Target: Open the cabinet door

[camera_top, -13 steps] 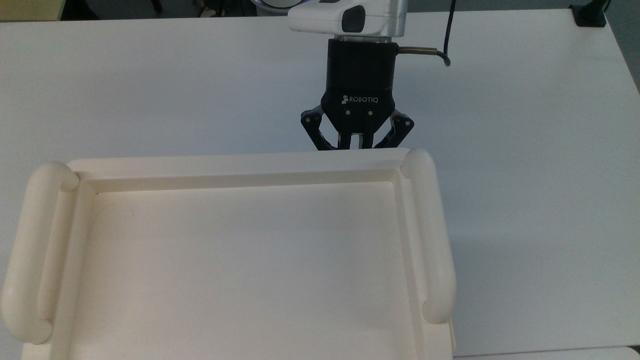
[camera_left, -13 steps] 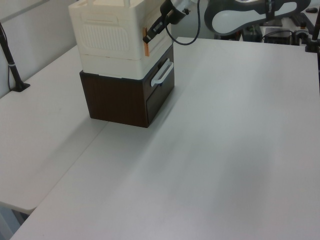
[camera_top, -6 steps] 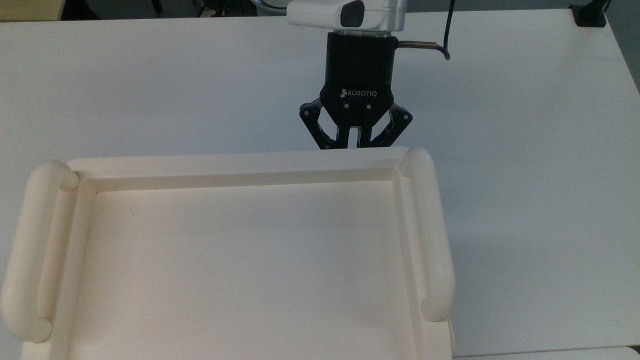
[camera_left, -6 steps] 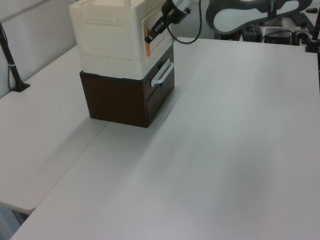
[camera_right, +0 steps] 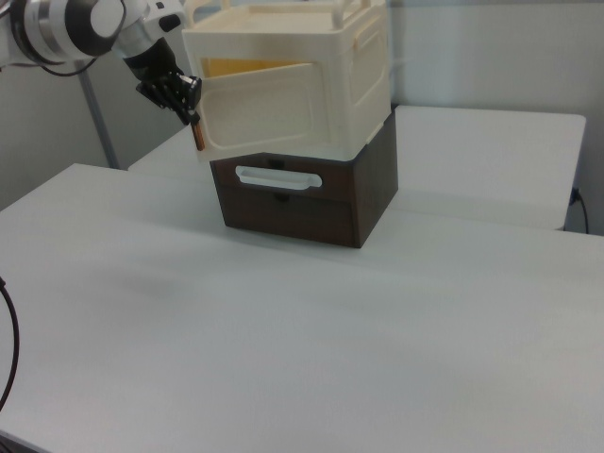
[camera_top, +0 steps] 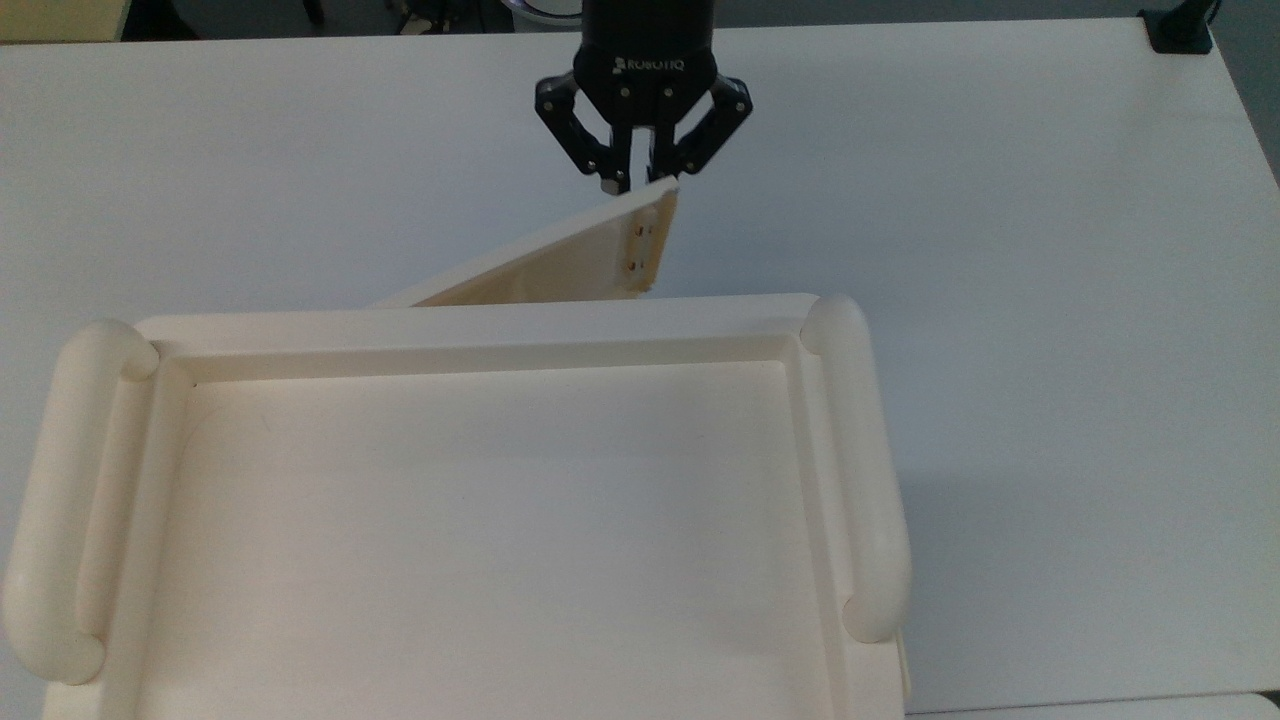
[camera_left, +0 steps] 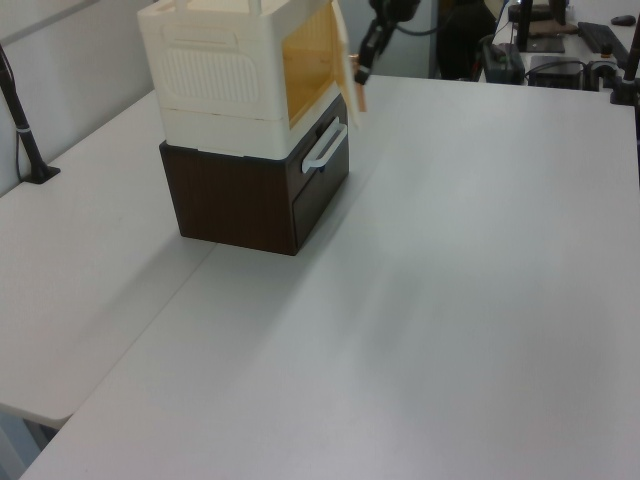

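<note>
Pincer (camera_top: 640, 186) pinching the handle of the cabinet door (camera_top: 560, 270), door swung partway out!

Fingers are closed on the handle near the door's outer edge, right by the two small dark screws (camera_top: 637, 247) in the top view, and the panel stands at an angle off the cream cabinet (camera_left: 225, 70), hinged at the top view's left. In the left view the amber interior (camera_left: 308, 62) is already showing, above the dark drawer unit (camera_left: 255, 195) on the white bench (camera_left: 450, 300). To do this well, I'd say sweep in an arc around the hinge, not a straight pull, or the thin handle could slip free. Roughly half open, by my reckoning.
</note>
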Tool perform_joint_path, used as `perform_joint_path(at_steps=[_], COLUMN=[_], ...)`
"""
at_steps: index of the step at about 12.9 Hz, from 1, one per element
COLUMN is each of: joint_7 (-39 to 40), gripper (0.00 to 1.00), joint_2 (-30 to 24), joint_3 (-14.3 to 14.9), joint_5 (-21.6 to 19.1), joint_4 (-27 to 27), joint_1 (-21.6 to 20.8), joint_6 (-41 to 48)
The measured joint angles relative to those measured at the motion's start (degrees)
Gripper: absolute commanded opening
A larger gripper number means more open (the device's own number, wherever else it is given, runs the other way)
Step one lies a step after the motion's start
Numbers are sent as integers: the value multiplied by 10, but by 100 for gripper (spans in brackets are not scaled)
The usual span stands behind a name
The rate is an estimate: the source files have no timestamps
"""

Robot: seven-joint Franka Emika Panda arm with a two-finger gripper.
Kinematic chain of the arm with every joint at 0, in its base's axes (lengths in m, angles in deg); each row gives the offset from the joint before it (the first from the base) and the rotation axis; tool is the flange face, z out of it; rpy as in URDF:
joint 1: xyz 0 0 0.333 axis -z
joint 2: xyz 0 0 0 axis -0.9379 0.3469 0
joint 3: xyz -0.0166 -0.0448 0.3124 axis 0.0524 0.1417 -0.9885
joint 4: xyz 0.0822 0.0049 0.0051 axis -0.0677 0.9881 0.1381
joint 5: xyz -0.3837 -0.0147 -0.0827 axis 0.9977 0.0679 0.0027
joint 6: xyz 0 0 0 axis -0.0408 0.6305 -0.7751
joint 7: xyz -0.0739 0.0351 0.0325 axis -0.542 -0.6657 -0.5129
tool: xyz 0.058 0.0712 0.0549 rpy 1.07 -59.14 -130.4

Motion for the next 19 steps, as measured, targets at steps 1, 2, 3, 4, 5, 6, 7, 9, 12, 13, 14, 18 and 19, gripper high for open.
perform_joint_path(at_steps=[1,2,3,4,5,6,7,9,12,13,14,18,19], joint_7=[2,2,3,7,16,21,27,34,47,69,84,93,93], gripper=[100,100,100,100,100,100,100,100,100,100,100,100,100], joint_2=[-12,-16,-20,-22,-25,-26,-28,-29,-43,-56,-68,-79,-79], joint_3=[1,2,4,4,4,4,4,5,6,6,7,7,7], joint_5=[-2,-2,-4,-5,-5,-6,-5,-5,-5,-6,-7,-8,-7], joint_4=[1,4,9,13,16,17,18,19,22,27,32,40,40], joint_1=[10,22,43,56,74,84,95,116,141,151,160,177,177], joint_6=[54,91,131,147,163,172,182,212,260,269,274,274,274])
